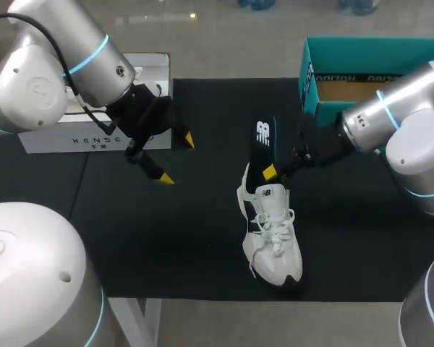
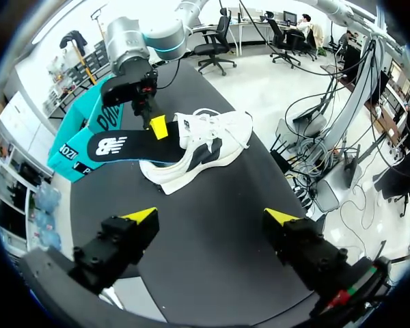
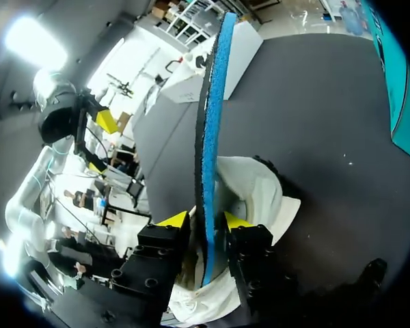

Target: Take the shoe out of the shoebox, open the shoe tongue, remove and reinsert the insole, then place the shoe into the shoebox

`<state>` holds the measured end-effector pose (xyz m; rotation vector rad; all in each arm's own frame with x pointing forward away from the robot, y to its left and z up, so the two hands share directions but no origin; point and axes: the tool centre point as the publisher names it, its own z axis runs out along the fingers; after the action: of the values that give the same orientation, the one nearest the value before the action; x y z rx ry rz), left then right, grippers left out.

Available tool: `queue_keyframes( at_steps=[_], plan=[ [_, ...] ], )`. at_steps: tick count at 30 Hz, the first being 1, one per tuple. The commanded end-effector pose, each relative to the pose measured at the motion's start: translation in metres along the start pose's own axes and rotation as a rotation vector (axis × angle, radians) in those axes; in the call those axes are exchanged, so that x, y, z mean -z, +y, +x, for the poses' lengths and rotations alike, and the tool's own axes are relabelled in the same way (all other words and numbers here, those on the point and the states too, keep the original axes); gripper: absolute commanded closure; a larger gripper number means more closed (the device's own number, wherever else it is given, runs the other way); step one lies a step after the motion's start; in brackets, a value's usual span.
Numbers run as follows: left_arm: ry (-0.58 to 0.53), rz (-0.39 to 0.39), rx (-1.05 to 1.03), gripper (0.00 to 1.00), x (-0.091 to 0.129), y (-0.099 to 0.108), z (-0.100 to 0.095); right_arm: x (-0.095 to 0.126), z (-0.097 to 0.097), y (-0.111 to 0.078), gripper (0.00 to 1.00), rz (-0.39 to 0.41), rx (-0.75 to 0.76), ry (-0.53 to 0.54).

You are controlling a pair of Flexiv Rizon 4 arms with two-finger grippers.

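The right arm's fingers are closed on a black insole with a blue underside, held upright at the heel of the white lace-up sneaker. The sneaker lies on the black-covered table, near the teal cardboard shoebox. The left arm's fingers are spread wide, holding nothing.

Shoe white, dark side panel, white laces. Insole black on top with white logo, blue underneath. Shoebox teal, white lettering. Tabletop black. Left pincer, right pincer: yellow tips.
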<state>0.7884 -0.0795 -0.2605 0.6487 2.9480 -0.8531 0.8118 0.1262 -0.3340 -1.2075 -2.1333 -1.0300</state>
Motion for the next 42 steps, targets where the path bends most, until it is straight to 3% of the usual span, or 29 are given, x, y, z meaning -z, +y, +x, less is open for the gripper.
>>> queue_keyframes(
  at_steps=[1, 7, 11, 12, 13, 19, 33, 39, 40, 41, 42],
  plan=[
    [0.001, -0.004, 0.0, 0.0, 0.0, 0.0, -0.001, 0.005, 0.002, 0.005, 0.35, 0.009, 0.009, 0.004],
    [0.001, -0.004, 0.0, 0.0, 0.0, 0.0, -0.001, 0.011, -0.003, 0.015, 0.44, 0.027, 0.027, -0.007],
    [0.001, -0.004, 0.0, 0.0, 0.0, 0.0, -0.001, 0.012, -0.003, 0.02, 0.61, 0.034, 0.039, -0.012],
    [0.001, -0.004, 0.0, 0.0, 0.0, 0.0, -0.001, 0.012, -0.003, 0.021, 0.85, 0.032, 0.041, -0.013],
    [0.001, -0.004, 0.0, 0.0, 0.0, 0.0, -0.001, 0.012, -0.004, 0.021, 1.0, 0.031, 0.043, -0.015],
    [0.001, -0.004, 0.0, 0.0, 0.0, 0.0, -0.001, 0.012, -0.002, 0.017, 1.0, 0.025, 0.042, -0.019],
    [0.001, -0.004, 0.0, 0.0, 0.0, 0.0, -0.001, -0.014, 0.004, -0.025, 1.0, 0.038, -0.035, 0.011],
    [0.001, -0.004, 0.0, 0.0, 0.0, 0.0, -0.001, -0.017, 0.002, -0.029, 1.0, 0.037, -0.06, 0.013],
    [0.001, -0.004, 0.0, 0.0, 0.0, 0.0, -0.001, -0.015, 0.002, -0.027, 0.97, 0.034, -0.06, 0.011],
    [0.001, -0.004, 0.0, 0.0, 0.0, 0.0, -0.001, -0.013, 0.002, -0.025, 0.8, 0.033, -0.055, 0.005],
    [0.001, -0.004, 0.0, 0.0, 0.0, 0.0, -0.001, -0.01, 0.002, -0.022, 0.71, 0.03, -0.05, 0.001]
  ],
)
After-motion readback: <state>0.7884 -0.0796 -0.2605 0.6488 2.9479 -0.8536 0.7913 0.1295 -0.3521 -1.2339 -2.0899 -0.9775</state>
